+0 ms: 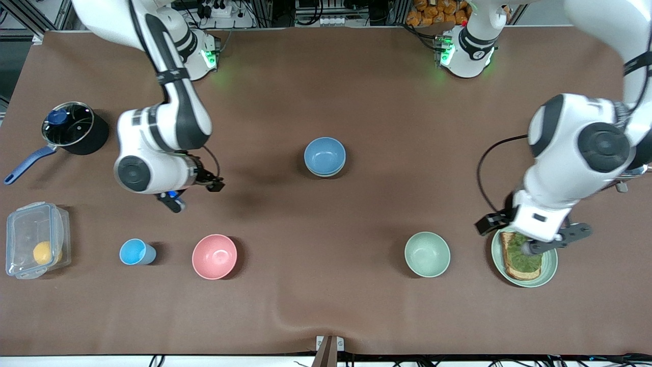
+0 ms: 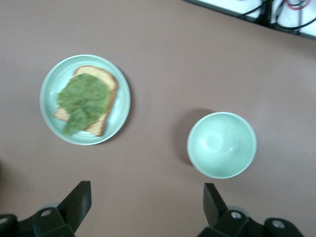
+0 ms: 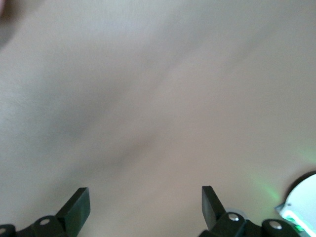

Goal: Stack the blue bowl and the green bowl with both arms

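Blue bowl sits upright mid-bench, farther from the front camera than the green bowl, which sits upright toward the left arm's end. The two are well apart, not stacked; both look empty.

Left gripper hangs over the plate with toast, just beside the green bowl; fingers spread wide, nothing between them. Right gripper hangs over bare bench, between the pot and the blue bowl, fingers spread too, holding nothing.

Judgement: the green bowl is the near target for the left arm, the blue one for the right. A rim pinch should work best: one finger inside the wall, one outside, bowl kept level, then lowered centred into the other so the rims nest. Thin, smooth walls could slip or tip if pinched off-centre.

Around: pink bowl and blue cup toward the right arm's end, plus a clear box with something yellow inside and a lidded pot. Nothing lies between the two bowls. The toast plate is the one hazard, sitting close to the green bowl under the left gripper. The pink bowl is a look-alike to avoid.
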`<action>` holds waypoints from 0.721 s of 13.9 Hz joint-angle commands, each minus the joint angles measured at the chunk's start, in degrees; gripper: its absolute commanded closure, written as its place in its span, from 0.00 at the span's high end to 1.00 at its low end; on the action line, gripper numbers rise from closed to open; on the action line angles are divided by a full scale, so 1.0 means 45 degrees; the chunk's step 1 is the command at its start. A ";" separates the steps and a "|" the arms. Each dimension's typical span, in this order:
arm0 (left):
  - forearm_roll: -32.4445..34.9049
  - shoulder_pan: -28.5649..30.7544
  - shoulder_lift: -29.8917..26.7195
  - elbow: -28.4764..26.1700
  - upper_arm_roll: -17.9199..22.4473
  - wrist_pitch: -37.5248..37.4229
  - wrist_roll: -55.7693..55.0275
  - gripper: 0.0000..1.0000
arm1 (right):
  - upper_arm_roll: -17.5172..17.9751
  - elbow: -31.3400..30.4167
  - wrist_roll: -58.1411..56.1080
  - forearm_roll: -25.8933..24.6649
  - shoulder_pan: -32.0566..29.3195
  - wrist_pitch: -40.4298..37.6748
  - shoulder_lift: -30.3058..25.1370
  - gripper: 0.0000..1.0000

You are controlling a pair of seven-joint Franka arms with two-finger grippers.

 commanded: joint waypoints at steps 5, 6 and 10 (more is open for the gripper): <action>-0.2041 -0.0732 -0.4541 -0.4398 0.0948 -0.1807 0.2397 1.00 | 0.0263 0.1332 -0.2439 -0.1413 -0.2059 -0.1310 -0.0372 1.00; -0.2101 -0.1646 -0.5265 -0.5105 0.2077 -0.1806 0.3101 1.00 | 0.0342 0.1391 -0.3394 -0.1451 -0.2665 -0.1271 -0.0586 1.00; -0.2140 -0.2359 -0.5975 -0.5171 0.3573 -0.1923 0.4338 1.00 | 0.1139 0.2170 -0.5803 -0.2815 -0.4365 -0.1251 -0.0763 1.00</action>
